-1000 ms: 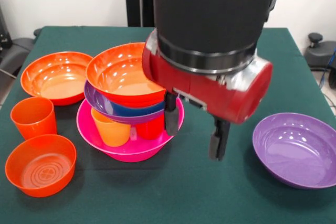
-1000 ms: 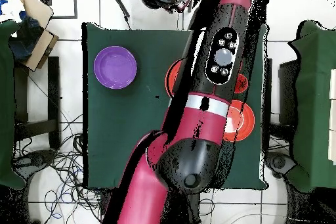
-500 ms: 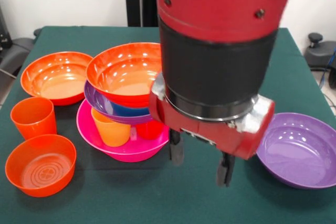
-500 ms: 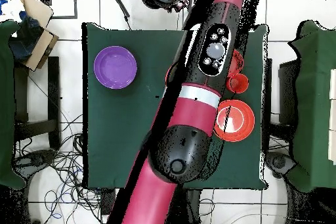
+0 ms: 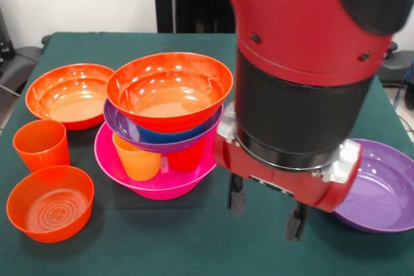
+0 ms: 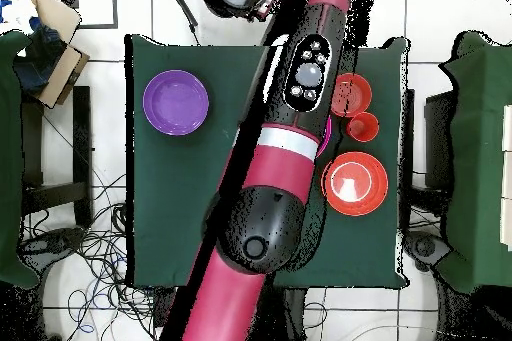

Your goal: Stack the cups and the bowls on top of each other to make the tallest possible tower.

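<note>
The tower has a big pink bowl (image 5: 155, 182) as its base. Inside it stand a yellow-orange cup (image 5: 137, 159) and a red cup (image 5: 185, 158). On these rest a purple bowl (image 5: 119, 127), a blue bowl (image 5: 162, 136) and, on top, a wide orange bowl (image 5: 169, 92). My gripper (image 5: 266, 210) hangs open and empty over the cloth, right of the tower and apart from it. A loose purple bowl (image 5: 388, 192) (image 6: 176, 102) lies just right of the gripper. In the overhead view the arm (image 6: 290, 147) hides the gripper and most of the tower.
Left of the tower lie a wide orange bowl (image 5: 70, 94) (image 6: 355, 182), an orange cup (image 5: 41, 143) (image 6: 363, 127) and a small orange bowl (image 5: 50, 201) (image 6: 352, 92). The green table (image 5: 103, 46) ends close behind them. The arm's thick wrist (image 5: 297, 121) blocks the right middle.
The arm has swung right and nearer the camera in the front view, away from the tower, so the top orange bowl now shows whole. The gripper stays open and empty.
</note>
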### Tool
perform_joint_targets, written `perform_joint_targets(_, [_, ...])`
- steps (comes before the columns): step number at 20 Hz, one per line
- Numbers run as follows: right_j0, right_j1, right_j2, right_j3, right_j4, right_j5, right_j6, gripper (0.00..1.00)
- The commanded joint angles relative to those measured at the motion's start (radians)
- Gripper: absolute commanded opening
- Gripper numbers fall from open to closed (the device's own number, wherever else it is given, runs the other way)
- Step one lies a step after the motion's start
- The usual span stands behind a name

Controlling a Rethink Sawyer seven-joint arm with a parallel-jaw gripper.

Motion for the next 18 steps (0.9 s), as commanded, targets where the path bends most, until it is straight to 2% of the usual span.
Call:
perform_joint_targets(1, [0.058,0.033,0.154,0.043,-0.214,-0.076,-0.176,1.00])
perform_joint_targets(5, [0.060,0.050,0.221,0.050,-0.286,-0.110,-0.191,1.00])
perform_joint_targets(10, [0.051,0.040,0.210,0.045,-0.286,-0.084,-0.217,1.00])
perform_joint_targets(14, [0.039,0.053,0.205,0.035,-0.295,-0.107,-0.249,1.00])
perform_joint_targets(18, [0.045,0.066,0.294,0.036,-0.379,-0.127,-0.262,1.00])
